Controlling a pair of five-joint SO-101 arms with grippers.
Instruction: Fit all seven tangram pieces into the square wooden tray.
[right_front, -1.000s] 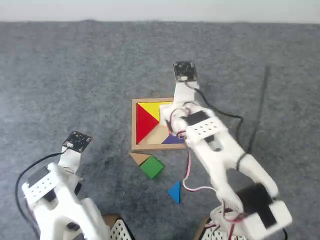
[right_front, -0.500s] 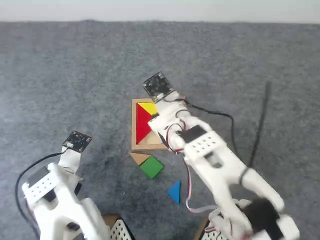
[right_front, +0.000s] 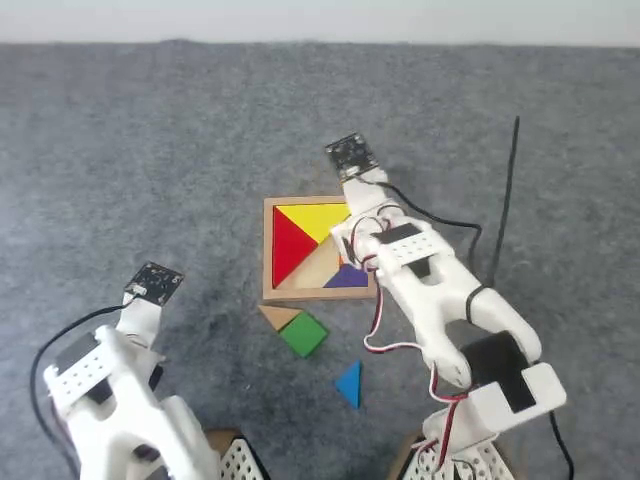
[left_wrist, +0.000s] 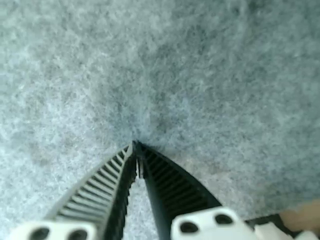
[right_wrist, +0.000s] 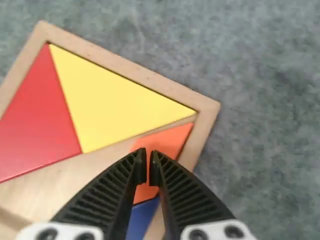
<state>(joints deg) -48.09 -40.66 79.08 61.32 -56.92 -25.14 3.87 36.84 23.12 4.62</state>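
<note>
The left tool (left_wrist: 136, 146) is seen pinched shut, tips touching, over bare grey tabletop (left_wrist: 200, 75). In the square wooden tray (right_front: 268, 250) a red triangle (right_front: 288, 245), yellow triangle (right_front: 318, 217), orange piece (right_wrist: 167, 142) and purple piece (right_front: 350, 278) are seated. A tan triangle (right_front: 278, 316), green square (right_front: 304, 334) and blue triangle (right_front: 349, 383) lie loose nearby. The right tool (right_wrist: 148, 152) is poised over the orange piece, nearly closed and empty.

A grey felt-covered table (right_front: 150, 130) carries the square wooden tray (right_front: 268, 250) beneath the right gripper (right_wrist: 146, 152); nearer that arm's base lie a tan triangle (right_front: 278, 316) just beside a green square (right_front: 304, 334), and a blue triangle (right_front: 349, 383) apart
</note>
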